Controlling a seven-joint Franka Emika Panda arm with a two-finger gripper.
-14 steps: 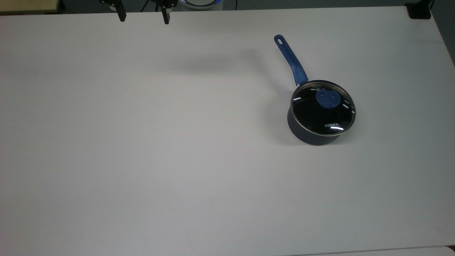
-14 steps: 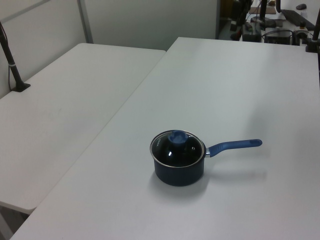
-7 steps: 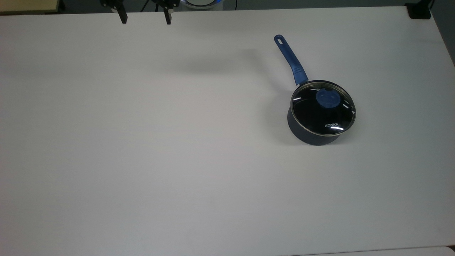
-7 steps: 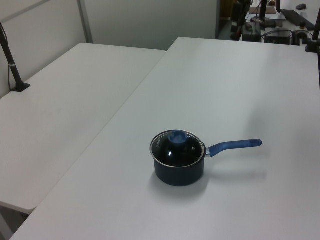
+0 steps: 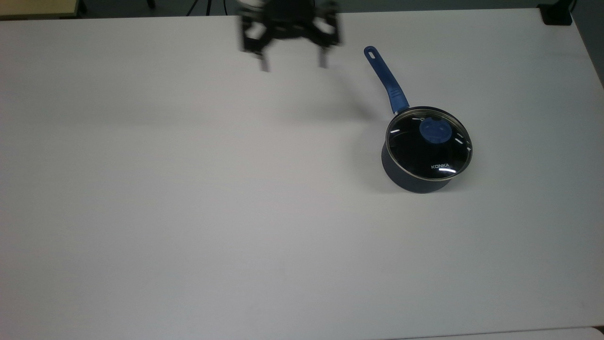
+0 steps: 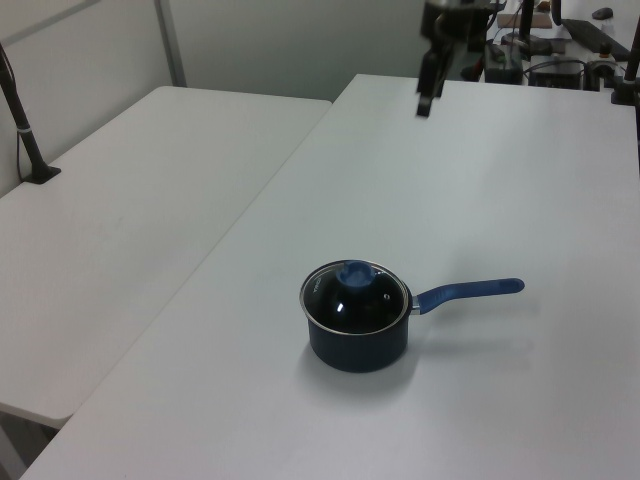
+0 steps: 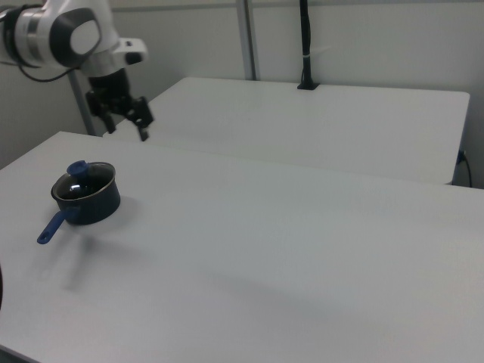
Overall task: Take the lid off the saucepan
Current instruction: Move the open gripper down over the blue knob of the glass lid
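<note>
The saucepan point(image 5: 415, 183) is dark navy and stands on the white table point(image 5: 188, 212), at the top view's right. Its long blue handle point(image 5: 387, 80) points to the far edge. The clear glass lid point(image 5: 424, 153) with its blue knob point(image 5: 434, 130) sits shut on the pan. My gripper point(image 5: 293, 63) hangs open and empty above the table near the far edge, to the top view's left of the handle's end. In the left view the gripper point(image 6: 428, 95) is far behind the saucepan point(image 6: 358, 350). In the right view the gripper point(image 7: 125, 127) hovers above and to the right of the saucepan point(image 7: 94, 204).
A second white table point(image 6: 120, 230) adjoins this one. A black post point(image 6: 25, 130) is clamped to its far side. A black clamp point(image 5: 557, 14) sits at the table's corner at the top view's upper right.
The gripper has swung from the top view's upper left edge to the right and further over the table, nearer the handle's end. Saucepan and lid have not moved.
</note>
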